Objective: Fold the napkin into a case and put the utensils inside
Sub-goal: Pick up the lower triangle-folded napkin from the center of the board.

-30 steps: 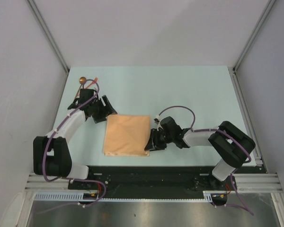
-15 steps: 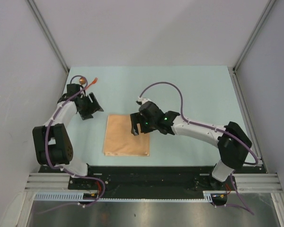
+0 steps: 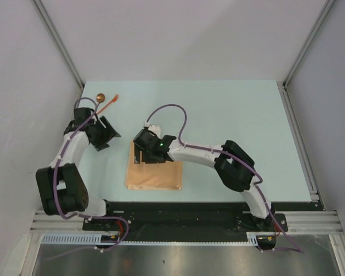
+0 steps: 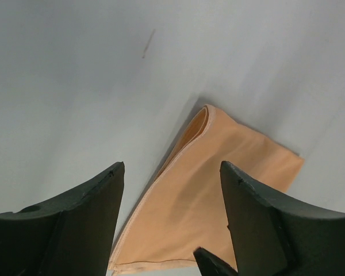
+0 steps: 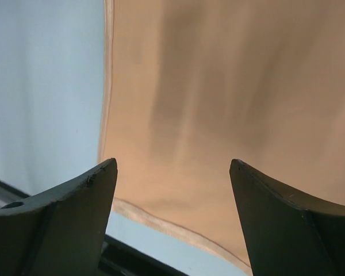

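Observation:
The tan-orange napkin (image 3: 156, 172) lies folded into a flat layered rectangle near the table's front edge, also seen as the napkin (image 4: 218, 172) and the napkin (image 5: 218, 86). My right gripper (image 3: 142, 156) hovers over its far-left part, open, with only cloth below the gripper (image 5: 172, 164). My left gripper (image 3: 108, 137) is open to the left of the napkin, apart from it, and the gripper (image 4: 171, 167) holds nothing. The utensils lie at the far left: a spoon (image 3: 100, 98) with a coppery bowl and an orange-red fork (image 3: 111, 102), just beyond the left wrist.
A black rail (image 3: 178, 210) runs along the table's near edge, close in front of the napkin's front hem, and shows as the rail (image 5: 121, 259). Grey walls and metal posts (image 3: 60, 43) close in the pale table (image 3: 218, 109) on the sides.
The right arm swung from the napkin's right edge across to its far-left part and its jaws opened. The left arm drew back leftward, away from the napkin.

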